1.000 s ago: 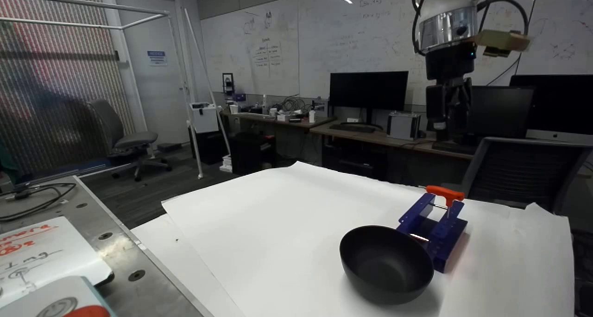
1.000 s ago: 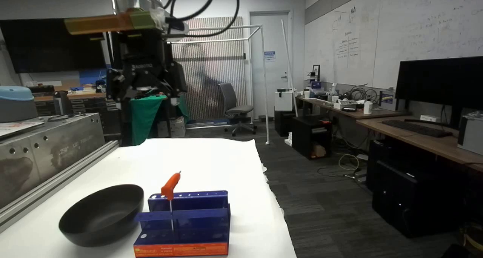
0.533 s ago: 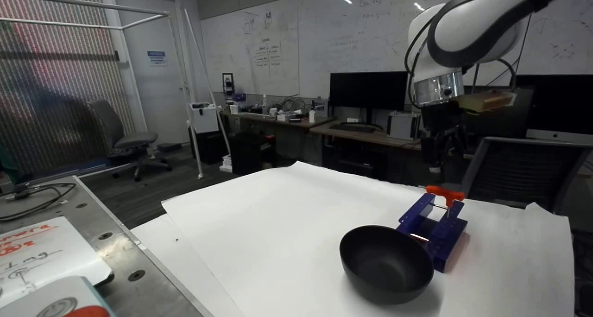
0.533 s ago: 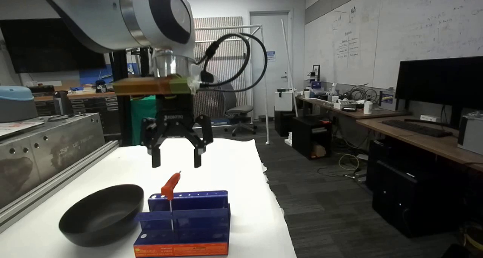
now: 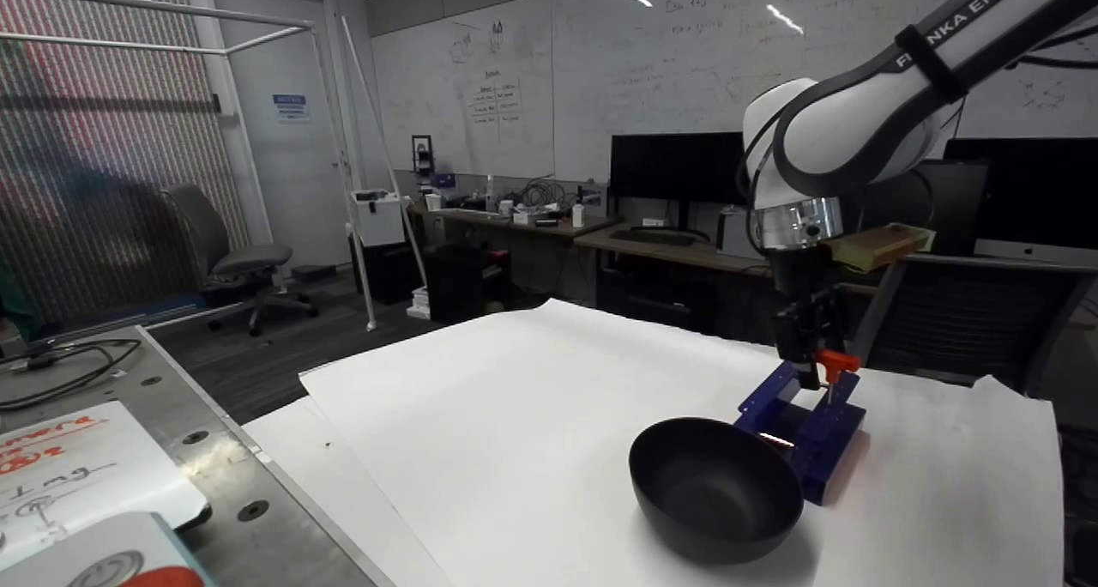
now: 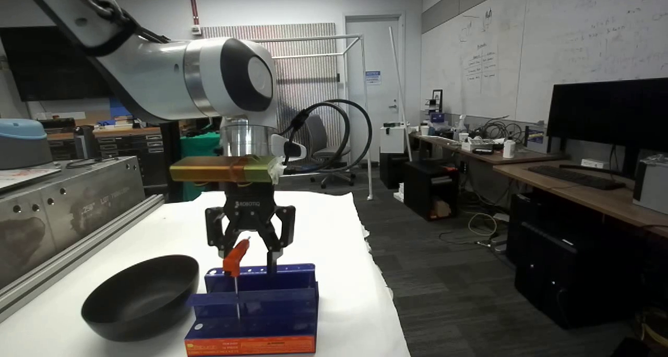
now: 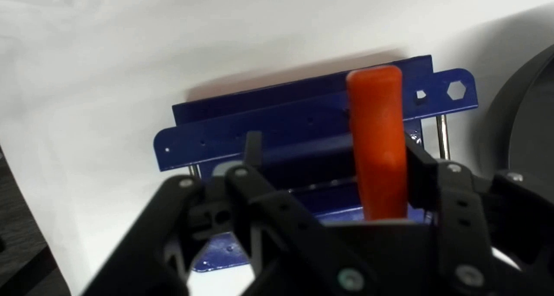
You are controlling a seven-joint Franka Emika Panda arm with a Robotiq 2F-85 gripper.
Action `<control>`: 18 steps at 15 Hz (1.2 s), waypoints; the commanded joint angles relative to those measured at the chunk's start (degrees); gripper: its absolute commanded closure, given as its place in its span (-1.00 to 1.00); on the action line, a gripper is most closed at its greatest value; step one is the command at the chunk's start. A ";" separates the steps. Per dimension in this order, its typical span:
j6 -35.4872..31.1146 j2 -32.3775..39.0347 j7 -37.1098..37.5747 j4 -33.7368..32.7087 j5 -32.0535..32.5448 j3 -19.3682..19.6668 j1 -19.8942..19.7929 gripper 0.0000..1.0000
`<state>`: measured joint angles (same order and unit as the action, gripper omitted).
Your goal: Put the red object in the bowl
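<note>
The red object is a red-orange T-handle (image 6: 236, 258) on a thin metal shaft, standing upright in a blue metal stand (image 6: 261, 315). It also shows in an exterior view (image 5: 839, 364) and in the wrist view (image 7: 376, 136). My gripper (image 6: 249, 260) is open and down at the handle's height. In the wrist view the handle lies between the fingers (image 7: 335, 157), close beside the right finger, with a wide gap to the left finger. I cannot tell whether the right finger touches it. The black bowl (image 5: 716, 493) stands beside the stand and looks empty (image 6: 143, 297).
The blue stand has raised rails and an orange label strip, close against the bowl. White paper (image 5: 515, 415) covers the table. A metal block (image 6: 73, 195) runs along one table side. A chair (image 5: 969, 338) and desks with monitors (image 5: 678, 166) stand beyond.
The arm has come down from high above the table to the red handle. The open gripper has turned, and its fingers are now on either side of the handle. Stand and bowl have not moved.
</note>
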<state>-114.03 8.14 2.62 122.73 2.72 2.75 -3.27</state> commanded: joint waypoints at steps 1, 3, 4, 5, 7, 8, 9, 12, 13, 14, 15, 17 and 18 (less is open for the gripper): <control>-0.13 -1.88 -0.15 0.78 -0.71 0.18 0.03 0.16; 0.30 -2.55 -0.12 0.78 -0.62 0.18 0.06 0.47; 0.81 -3.07 -0.04 0.81 -0.34 0.13 0.16 0.64; 1.42 -3.43 -0.16 0.73 -0.38 0.07 0.20 0.60; 2.37 -4.12 -0.06 0.59 0.12 -0.11 0.41 0.75; 2.92 -4.55 -0.16 0.41 0.03 -0.20 0.47 0.72; 3.58 -4.86 -0.05 0.24 0.12 -0.26 0.56 0.74; 5.20 -5.97 0.24 -0.47 0.74 -0.44 0.85 0.75; 5.53 -6.37 0.41 -0.59 0.89 -0.50 0.93 0.76; 5.98 -7.09 0.67 -0.87 1.21 -0.61 1.09 0.76; 6.56 -7.83 0.71 -1.22 1.46 -0.74 1.23 0.76; 9.19 -9.81 1.03 -2.63 2.10 -1.23 1.76 0.76; 10.68 -10.84 1.31 -3.60 2.34 -1.53 2.07 0.76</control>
<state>-107.76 1.32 2.64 121.14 3.66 2.03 -2.16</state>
